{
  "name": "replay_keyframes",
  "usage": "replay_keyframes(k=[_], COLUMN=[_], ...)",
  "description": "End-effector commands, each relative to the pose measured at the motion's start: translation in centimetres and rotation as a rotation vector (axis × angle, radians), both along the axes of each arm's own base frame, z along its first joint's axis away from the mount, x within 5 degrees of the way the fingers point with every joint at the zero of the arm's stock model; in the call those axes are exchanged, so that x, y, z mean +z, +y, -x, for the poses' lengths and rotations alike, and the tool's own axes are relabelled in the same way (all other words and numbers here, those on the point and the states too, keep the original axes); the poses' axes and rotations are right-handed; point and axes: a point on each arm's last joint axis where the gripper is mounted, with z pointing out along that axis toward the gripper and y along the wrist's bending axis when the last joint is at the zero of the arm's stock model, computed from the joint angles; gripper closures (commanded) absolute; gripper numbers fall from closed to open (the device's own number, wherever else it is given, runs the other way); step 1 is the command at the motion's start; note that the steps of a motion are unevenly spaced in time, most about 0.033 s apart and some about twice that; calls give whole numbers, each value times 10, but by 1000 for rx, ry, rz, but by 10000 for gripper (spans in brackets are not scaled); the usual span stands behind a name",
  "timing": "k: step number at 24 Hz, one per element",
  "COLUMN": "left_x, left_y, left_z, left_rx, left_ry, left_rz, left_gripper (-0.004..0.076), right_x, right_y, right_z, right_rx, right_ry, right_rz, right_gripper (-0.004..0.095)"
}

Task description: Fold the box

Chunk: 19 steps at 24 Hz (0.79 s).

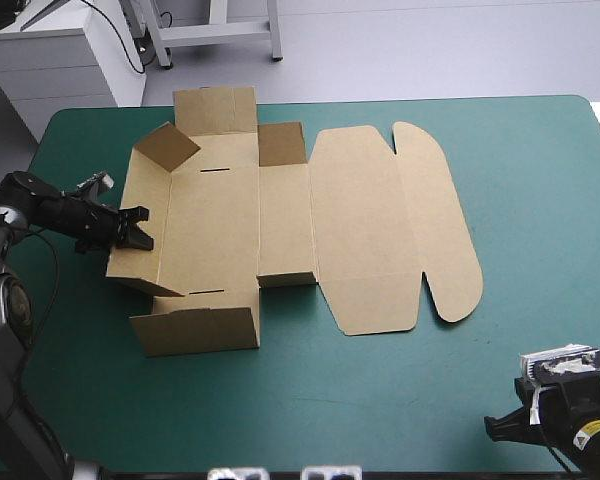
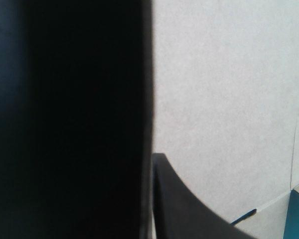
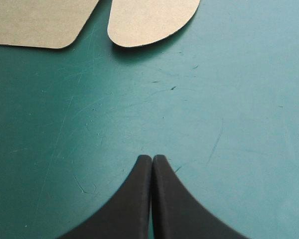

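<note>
Lies on the teal-green counter [image 1: 380,400] as a brown box [image 1: 220,220], mostly flat with lid [image 1: 365,230] spread rightward, left wall [image 1: 140,270] and far-left corner flap [image 1: 167,147] raised, that wall pinched by the clenched left tool [image 1: 140,228], well apart from the right tool [image 3: 152,162], clenched empty near the front-right corner

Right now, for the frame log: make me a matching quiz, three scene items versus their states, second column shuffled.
1. left black fin-fingered gripper
2. right black fin-fingered gripper
3. rounded outer flap of the brown board box

A. lies flat on the teal-green cover
B. shut on the box's raised wall
C. shut, over bare cover

Pairs: 1-B, 2-C, 3-A
</note>
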Motion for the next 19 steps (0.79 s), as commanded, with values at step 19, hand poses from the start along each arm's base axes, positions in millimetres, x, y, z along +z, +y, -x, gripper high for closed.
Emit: replay_keyframes(k=[19], left_x=[212], left_y=[-161], left_z=[-22], left_rx=[-800], left_ry=[-896], left_rz=[-655], left_gripper=[732], right_x=[10], right_y=[1], right_z=[-4], right_rx=[5], right_ry=[-65], right_rz=[-7], right_gripper=[928])
